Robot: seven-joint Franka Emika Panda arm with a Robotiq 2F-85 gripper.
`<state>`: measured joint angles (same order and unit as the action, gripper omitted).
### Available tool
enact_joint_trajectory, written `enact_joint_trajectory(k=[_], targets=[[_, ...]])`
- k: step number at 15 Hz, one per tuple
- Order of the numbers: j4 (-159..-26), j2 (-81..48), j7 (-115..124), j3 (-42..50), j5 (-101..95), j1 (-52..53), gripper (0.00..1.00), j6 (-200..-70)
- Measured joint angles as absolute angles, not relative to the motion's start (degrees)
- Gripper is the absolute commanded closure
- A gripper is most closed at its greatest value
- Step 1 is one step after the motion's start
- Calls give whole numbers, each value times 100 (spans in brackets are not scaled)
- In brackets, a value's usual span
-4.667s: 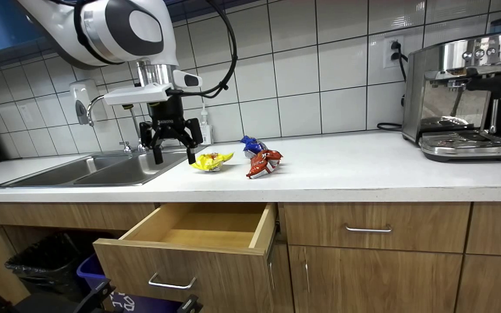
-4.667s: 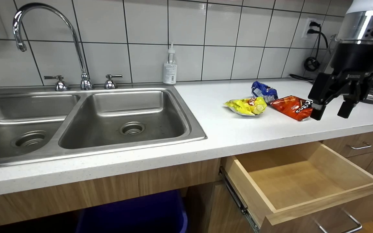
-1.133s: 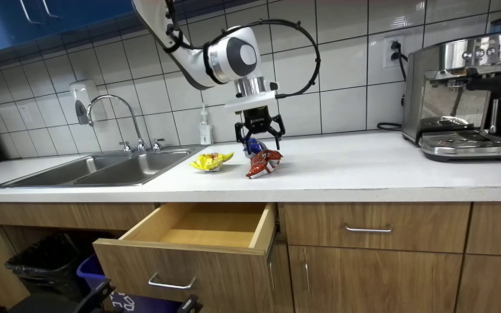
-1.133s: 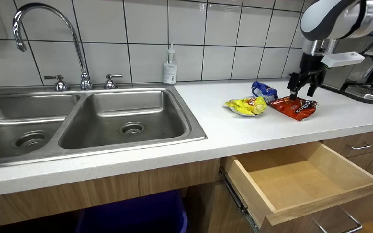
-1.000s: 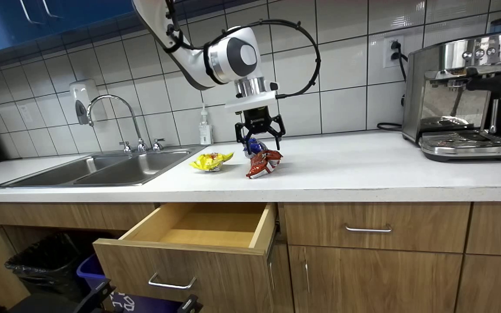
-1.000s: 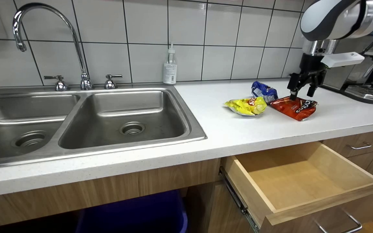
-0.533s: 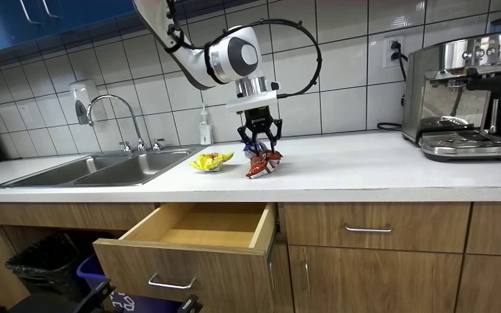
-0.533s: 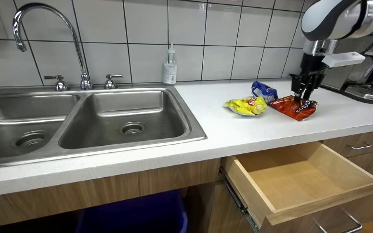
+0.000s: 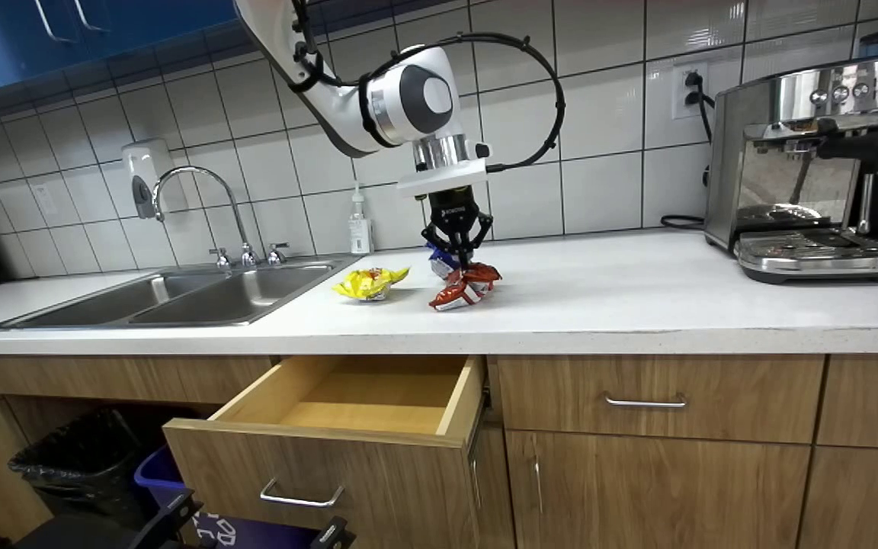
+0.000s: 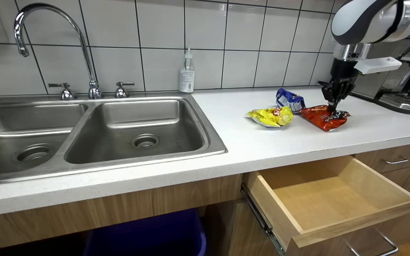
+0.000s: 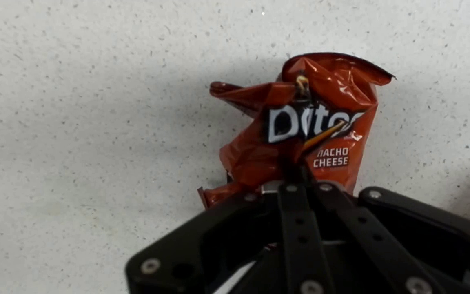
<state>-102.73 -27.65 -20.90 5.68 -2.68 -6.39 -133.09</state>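
Observation:
My gripper point(image 9: 463, 264) points straight down at the counter, its fingers pinched together on the top of a red Doritos bag point(image 9: 477, 288). The bag is creased around the fingertips and seems to rest on the white surface. In the wrist view the bag point(image 11: 337, 139) shows its "Nacho Cheese" print, while the linkage hides its lower part and the tips are dark. A blue bag point(image 10: 290, 101) lies close behind the red one, partly covered by the gripper in an exterior view. To the side of both sits a yellow bag point(image 10: 271, 116), apart from the gripper.
Below the counter edge a wooden drawer point(image 9: 317, 465) is pulled out, with a bare inside point(image 10: 340, 199). A steel double sink point(image 10: 215, 149) with a tall faucet point(image 10: 84, 46) adjoins the bags' area. A soap bottle point(image 10: 187, 76) and an espresso machine point(image 9: 805, 168) stand by the wall.
The arm has come over from nearer the counter's front to the red bag. Within the last second the fingers have closed on it, and the bag has bunched up and shifted slightly.

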Motion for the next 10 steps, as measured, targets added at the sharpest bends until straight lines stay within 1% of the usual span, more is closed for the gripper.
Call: enact_joint_trajectory(k=[10], targets=[[-10343,-2496,-2133,485,-246,-743,100,-13309]])
